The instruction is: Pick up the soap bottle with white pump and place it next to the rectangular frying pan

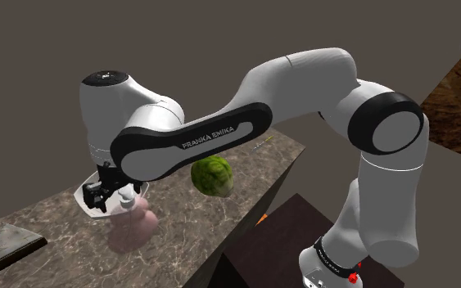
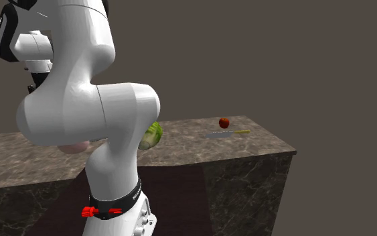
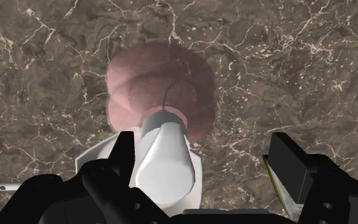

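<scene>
Parted fingers (image 3: 125, 156) straddle white pump (image 3: 165, 164) of pink soap bottle (image 3: 161, 86).

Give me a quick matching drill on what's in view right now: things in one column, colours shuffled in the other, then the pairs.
Things:
1. soap bottle
2. round vegetable
3. small fruit
4. gripper

Colours:
a. red
b. black
c. pink
d. green

Pairs: 1-c, 2-d, 3-a, 4-b.
</scene>
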